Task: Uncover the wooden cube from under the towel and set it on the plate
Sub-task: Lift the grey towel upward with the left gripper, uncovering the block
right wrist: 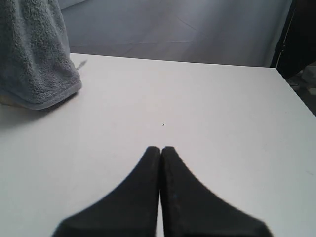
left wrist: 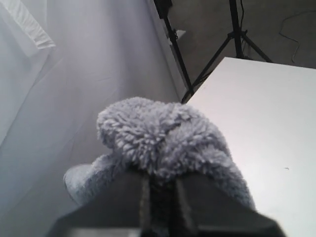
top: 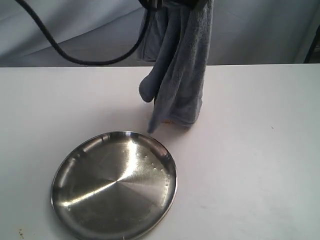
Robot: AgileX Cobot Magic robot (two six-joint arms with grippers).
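The grey-blue towel [top: 180, 70] hangs from the top of the exterior view, its lower hem still touching the table behind the plate. My left gripper [left wrist: 160, 178] is shut on a fluffy bunch of the towel [left wrist: 158, 138]. The wooden cube is almost wholly hidden; only a pale tan sliver [right wrist: 9, 102] shows under the towel's hem [right wrist: 34, 54]. The shiny steel plate [top: 100, 200] lies empty at the front left. My right gripper [right wrist: 161, 148] is shut on nothing, low over the bare table to the right of the towel.
A black cable [top: 60, 50] loops down from the top left over the table's back edge. Black tripod legs [left wrist: 217, 54] stand beyond the table's far corner. A grey cloth backdrop [top: 260, 30] hangs behind the white table [top: 250, 150].
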